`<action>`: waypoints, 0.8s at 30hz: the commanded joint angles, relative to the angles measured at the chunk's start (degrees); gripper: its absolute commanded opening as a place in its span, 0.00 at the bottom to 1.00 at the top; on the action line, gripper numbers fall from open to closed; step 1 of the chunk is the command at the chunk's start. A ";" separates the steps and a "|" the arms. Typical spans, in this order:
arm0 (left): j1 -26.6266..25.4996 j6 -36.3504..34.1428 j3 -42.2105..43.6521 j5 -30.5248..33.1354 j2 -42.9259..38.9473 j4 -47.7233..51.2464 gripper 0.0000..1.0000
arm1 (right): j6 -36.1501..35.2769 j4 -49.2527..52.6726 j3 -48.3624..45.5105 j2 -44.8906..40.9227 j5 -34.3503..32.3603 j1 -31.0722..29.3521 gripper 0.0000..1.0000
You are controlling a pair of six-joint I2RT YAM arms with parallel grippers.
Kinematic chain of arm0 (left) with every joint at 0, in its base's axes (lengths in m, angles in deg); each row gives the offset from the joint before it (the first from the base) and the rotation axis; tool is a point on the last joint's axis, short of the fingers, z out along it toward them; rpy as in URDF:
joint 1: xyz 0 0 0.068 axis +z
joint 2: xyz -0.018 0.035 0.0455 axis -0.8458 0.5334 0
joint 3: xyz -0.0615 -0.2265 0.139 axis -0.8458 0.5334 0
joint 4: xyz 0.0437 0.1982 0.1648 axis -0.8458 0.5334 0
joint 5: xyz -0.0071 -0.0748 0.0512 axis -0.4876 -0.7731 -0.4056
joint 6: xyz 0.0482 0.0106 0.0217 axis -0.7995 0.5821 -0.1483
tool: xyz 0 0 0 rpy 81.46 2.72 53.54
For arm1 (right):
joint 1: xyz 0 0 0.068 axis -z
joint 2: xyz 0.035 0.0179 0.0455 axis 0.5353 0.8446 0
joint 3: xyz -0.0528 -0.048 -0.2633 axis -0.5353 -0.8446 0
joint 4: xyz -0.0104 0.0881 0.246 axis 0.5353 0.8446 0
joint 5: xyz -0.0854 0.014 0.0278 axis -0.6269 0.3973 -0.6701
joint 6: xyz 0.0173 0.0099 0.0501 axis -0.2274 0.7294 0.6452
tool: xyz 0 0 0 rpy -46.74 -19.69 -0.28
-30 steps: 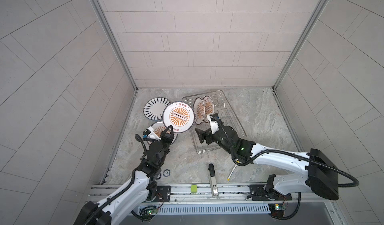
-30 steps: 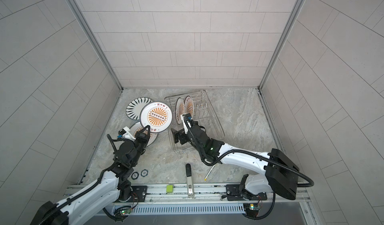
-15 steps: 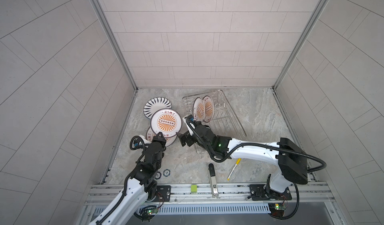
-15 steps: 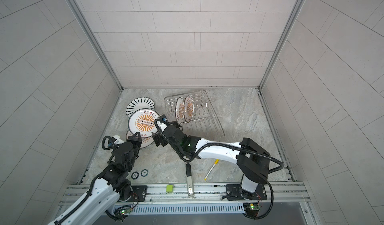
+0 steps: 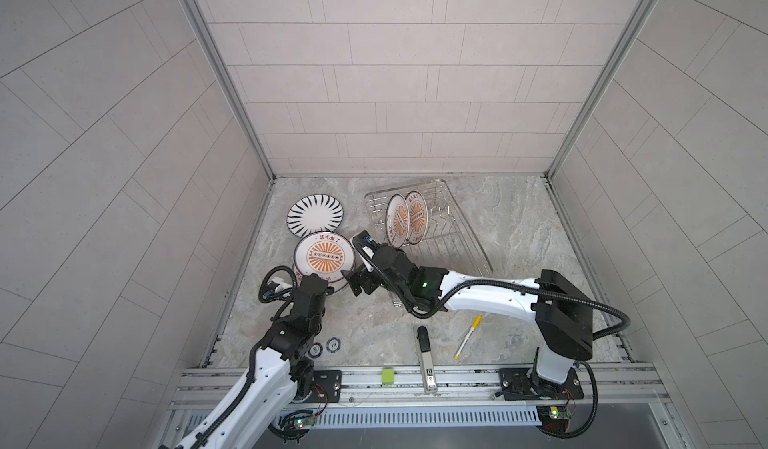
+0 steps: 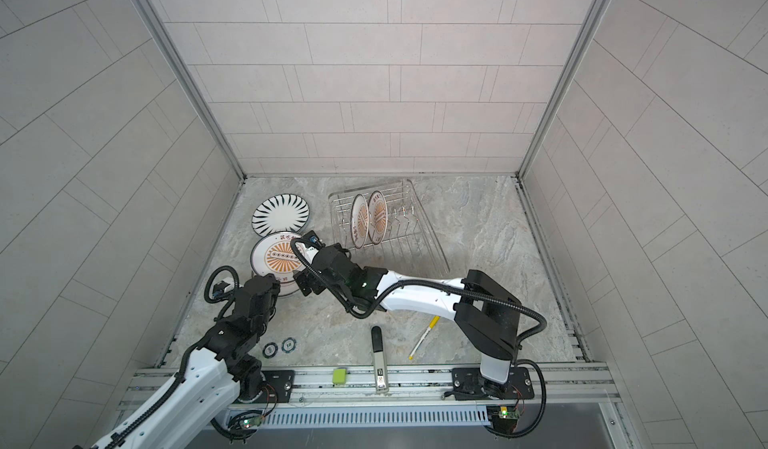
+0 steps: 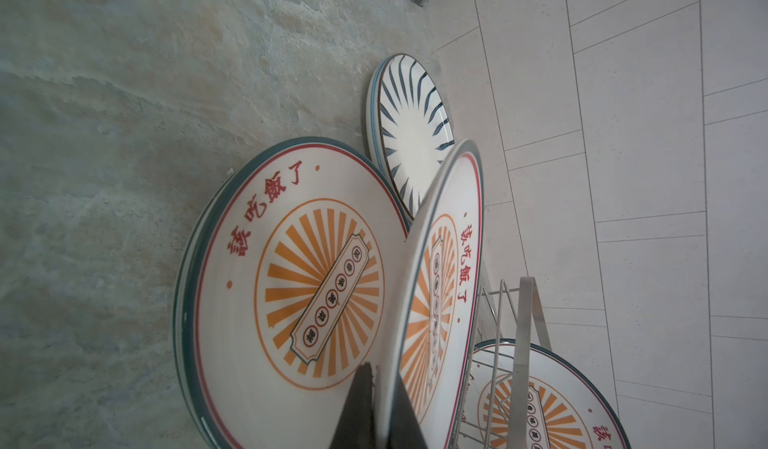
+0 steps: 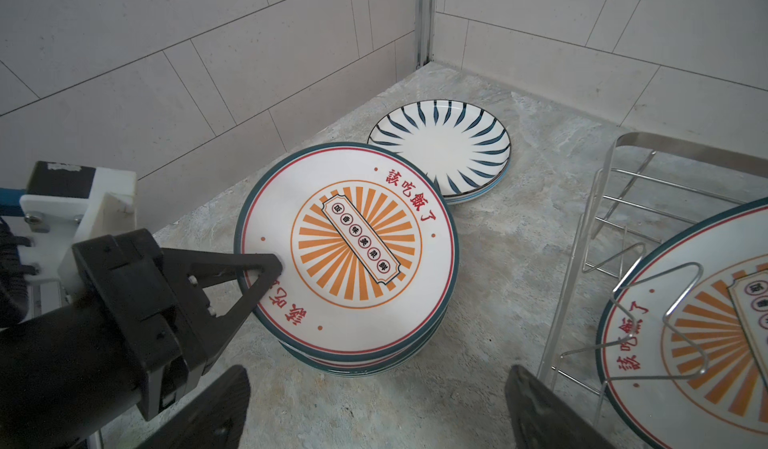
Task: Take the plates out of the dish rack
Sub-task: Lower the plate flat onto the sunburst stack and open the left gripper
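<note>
The left gripper is clamped on the near rim of a round white ceramic plate with an orange sunburst, red characters and a dark rim. In the left wrist view this held plate stands at an angle to the top of the stack of matching plates beneath it. Whether its far edge rests on the stack cannot be told. That far edge reaches over the rim of a white plate with dark radial stripes, which lies flat toward the back wall. A second ago the same grip had the plate farther right, just beside the left end of the silver wire dish rack. Since then it has come left and forward, over the stack.

The right gripper, its jaws spread wide and empty, hangs just right of the stack. A second ago it was at the rack's front left corner, and its arm has since swung left after the plate.

Two more sunburst plates stand on edge, side by side, between the prongs at the rack's left end, as before. The rack sits angled on the grey marbled table, near the back wall.
</note>
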 commanded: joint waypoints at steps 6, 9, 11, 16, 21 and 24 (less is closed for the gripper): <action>0.99 7.53 -0.85 0.61 0.42 3.46 0.00 | -0.35 5.03 3.67 2.49 -1.14 -0.37 0.97; 0.97 8.74 0.05 0.46 0.95 2.71 0.00 | -0.39 5.19 3.75 2.50 -1.27 -0.37 0.97; 1.21 9.09 0.05 0.12 1.82 2.59 0.00 | -0.31 5.24 3.76 2.60 -1.18 -0.37 0.97; 1.89 9.51 -0.11 -1.22 4.48 1.28 0.00 | -0.30 5.53 3.93 2.84 -1.50 -0.37 0.97; 2.38 9.95 -0.39 -1.95 6.74 0.79 0.00 | -0.31 5.77 3.93 2.84 -1.77 -0.37 0.97; 2.64 10.25 -0.27 -2.26 7.89 0.43 0.00 | -0.36 5.78 4.09 3.09 -1.68 -0.37 0.97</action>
